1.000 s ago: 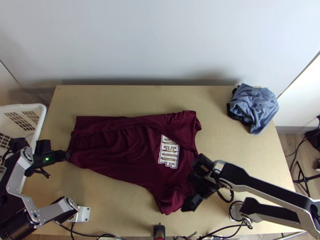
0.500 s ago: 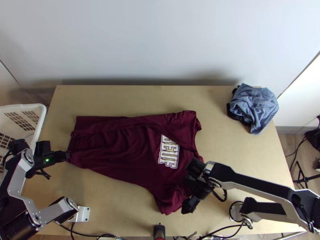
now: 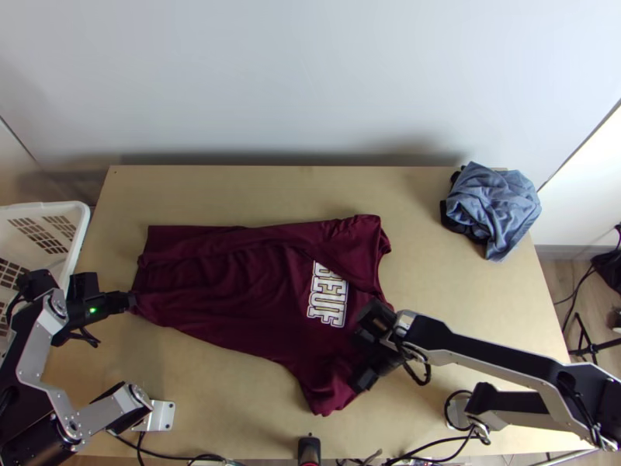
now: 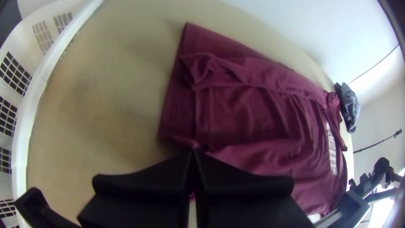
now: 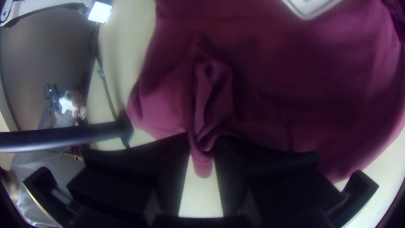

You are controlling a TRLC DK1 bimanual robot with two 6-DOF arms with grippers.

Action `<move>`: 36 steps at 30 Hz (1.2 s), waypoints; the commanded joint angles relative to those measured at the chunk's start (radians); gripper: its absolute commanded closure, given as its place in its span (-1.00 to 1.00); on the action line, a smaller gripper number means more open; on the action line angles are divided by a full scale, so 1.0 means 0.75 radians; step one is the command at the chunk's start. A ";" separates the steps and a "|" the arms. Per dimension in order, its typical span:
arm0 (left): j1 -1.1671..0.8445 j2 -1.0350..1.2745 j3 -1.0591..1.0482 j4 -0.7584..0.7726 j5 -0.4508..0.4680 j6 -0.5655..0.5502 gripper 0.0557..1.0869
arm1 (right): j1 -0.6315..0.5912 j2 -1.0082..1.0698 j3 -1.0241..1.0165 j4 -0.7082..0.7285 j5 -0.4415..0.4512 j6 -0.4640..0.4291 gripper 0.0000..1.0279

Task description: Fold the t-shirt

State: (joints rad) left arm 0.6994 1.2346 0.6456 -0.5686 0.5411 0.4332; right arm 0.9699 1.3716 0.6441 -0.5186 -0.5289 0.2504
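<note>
Between the left claw (image 3: pixel 130 301) and the right claw (image 3: pixel 368 356), the maroon t-shirt (image 3: pixel 256 295) lies stretched along the counter (image 3: pixel 233 404), hem end at the left claw, collar end at the right. The left claw is pressed together on the near corner of the hem end; its fingers (image 4: pixel 143 179) meet in the left wrist view, with a scrap of maroon cloth showing just beneath them. Farther from that claw, along the shirt's far side, a long strip of cloth is turned over the body, and an under layer sticks out past it at the hem end. Between that strip and the claw, the body lies in loose lengthwise wrinkles.

The right claw is drawn to a narrow gap with a bunched fold of the shirt held between its fingers (image 5: pixel 160 164), around the near shoulder; the fold stands up in a ridge just ahead of the claw, and a rounded bit of cloth pokes through between the fingers. On the hem side of this claw the white lettering (image 3: pixel 329 299) faces up, and the near sleeve (image 3: pixel 327 394) spreads just beside it, toward the near edge.

Well beyond the right claw, a blue-grey cloth (image 3: pixel 497 203) sits crumpled at the far corner. Behind the left claw, at the counter's side, stands a white basket (image 3: pixel 78 225).
</note>
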 commanded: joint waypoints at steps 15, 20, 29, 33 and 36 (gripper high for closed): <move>-0.086 -0.217 -0.026 -0.060 0.074 -0.023 0.92 | -0.187 -0.186 0.190 0.078 0.032 -0.007 0.95; -0.086 -0.182 0.027 0.034 0.072 -0.138 0.92 | -0.377 -0.098 0.319 0.070 0.030 -0.084 0.95; -0.067 -0.090 0.141 0.089 0.070 -0.250 0.92 | -0.538 0.022 0.458 0.111 0.032 -0.101 0.95; -0.074 -0.045 0.182 0.173 0.072 -0.361 0.92 | -0.563 0.063 0.471 0.180 0.032 -0.093 0.95; -0.131 -0.045 0.192 0.220 0.070 -0.420 0.92 | -0.588 0.118 0.507 0.213 0.032 -0.084 0.95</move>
State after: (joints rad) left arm 0.6415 1.1725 0.7517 -0.4694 0.5945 0.2096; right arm 0.5808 1.3918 0.9726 -0.4099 -0.5049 0.1818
